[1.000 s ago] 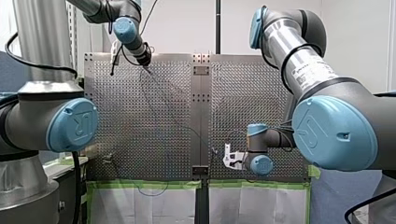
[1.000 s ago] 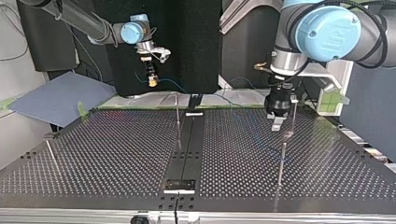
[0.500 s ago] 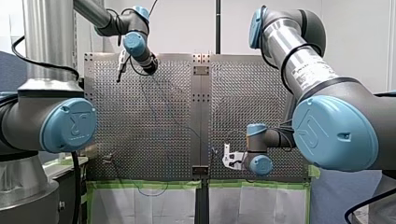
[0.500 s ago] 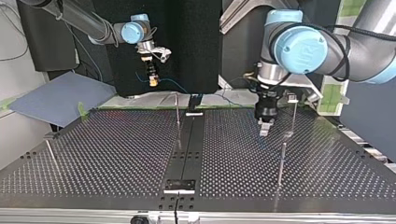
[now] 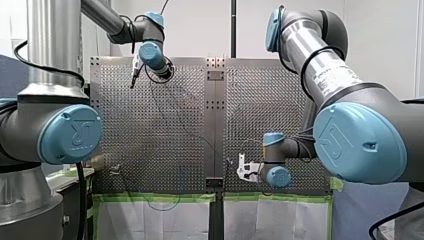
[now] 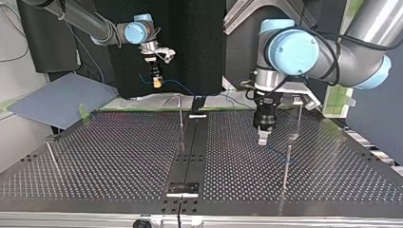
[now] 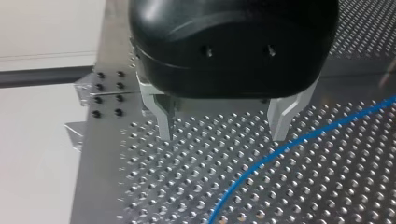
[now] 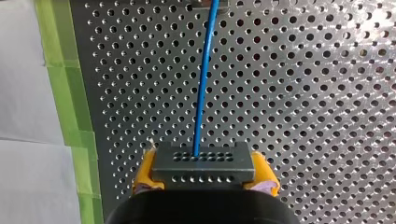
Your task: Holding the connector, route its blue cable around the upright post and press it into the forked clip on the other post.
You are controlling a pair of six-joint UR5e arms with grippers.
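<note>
A: Right side first, quick.
B: My right gripper (image 8: 203,171) is clamping the dark connector (image 8: 203,158) between its yellow pads (image 8: 144,175). The blue cable (image 8: 201,79) is running straight ahead from the connector over the upright perforated panel (image 8: 303,93), with green tape (image 8: 65,93) lying alongside.
A: And in the top view?
B: It's hanging in front of the panel's far edge, at the view's left, with the cable drooping toward the middle.
A: Left?
B: My left gripper (image 7: 223,128) is standing wide open, its metal fingers (image 7: 164,119) gripping nothing and pointing down just in front of the panel. The cable is lying across the holes ahead of them, passing close by one tip. Whether it's touching, can't tell.
A: Posts?
B: In the top view the left gripper is hovering between the middle post (image 6: 180,114) and the right-hand post (image 6: 299,118). That one is carrying a small head, but any fork is too small to tell.
</note>
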